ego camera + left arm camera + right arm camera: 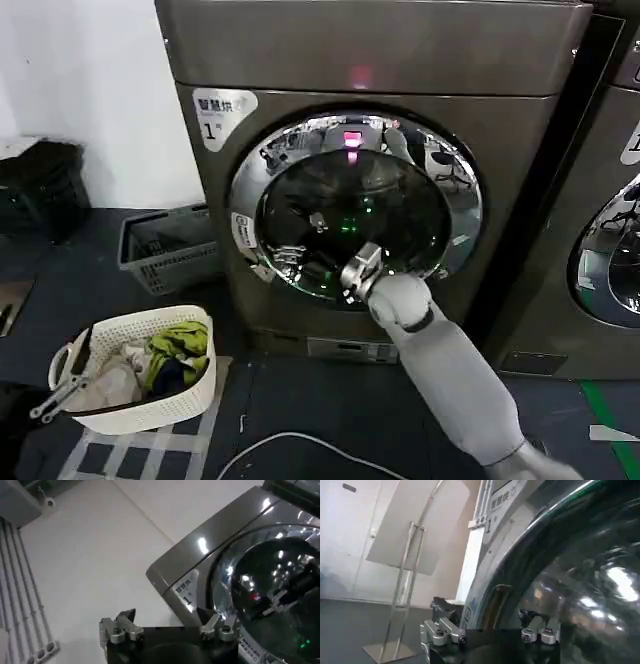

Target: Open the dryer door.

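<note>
The dryer door (pixel 355 205) sits shut in the front of the dryer (pixel 370 60), its chrome ring flush against the grey-brown panel and its dark glass throwing back small green and pink lights. At the far left of the head view a dark bag (pixel 40 185) lies against the white wall, and below it a white laundry basket (pixel 150 405) holds crumpled clothes on the dark floor. A grey crate (pixel 165 250) stands just beside the dryer's lower left corner. The white sticker marked "1" (pixel 215 112) is on the panel above the door's upper left edge, and a pink light (pixel 360 75) glows on the control strip over the door. The right gripper (pixel 360 272) is up against the lower part of the door, on the glass near the bottom of the ring; in the right wrist view its fingers (pixel 442 630) stand apart, close against the door's curved rim. The left gripper (pixel 167 630) hangs off to the dryer's left side, its jaws also apart, holding nothing. At the right edge stands a second grey machine (pixel 600 250).
</note>
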Motion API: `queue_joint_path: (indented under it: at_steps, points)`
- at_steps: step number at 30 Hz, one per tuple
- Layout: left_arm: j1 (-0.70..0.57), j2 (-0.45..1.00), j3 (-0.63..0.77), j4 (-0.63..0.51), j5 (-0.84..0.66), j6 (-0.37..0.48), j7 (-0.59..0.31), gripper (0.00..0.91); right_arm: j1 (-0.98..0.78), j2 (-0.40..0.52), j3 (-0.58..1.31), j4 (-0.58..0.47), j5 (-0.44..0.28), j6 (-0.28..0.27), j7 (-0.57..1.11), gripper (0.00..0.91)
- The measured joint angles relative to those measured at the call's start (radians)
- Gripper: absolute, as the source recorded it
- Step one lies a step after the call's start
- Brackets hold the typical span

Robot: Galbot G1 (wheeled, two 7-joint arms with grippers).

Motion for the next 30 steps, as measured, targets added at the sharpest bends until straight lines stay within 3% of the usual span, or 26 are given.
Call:
queue_joint_path:
  at_steps: [30]
  points:
    - [0.018, -0.016, -0.009, -0.022, 0.001, -0.002, 0.001, 0.907, 0.075, 0.063, -0.036, -0.14, -0.004, 0.022, -0.111, 0.907]
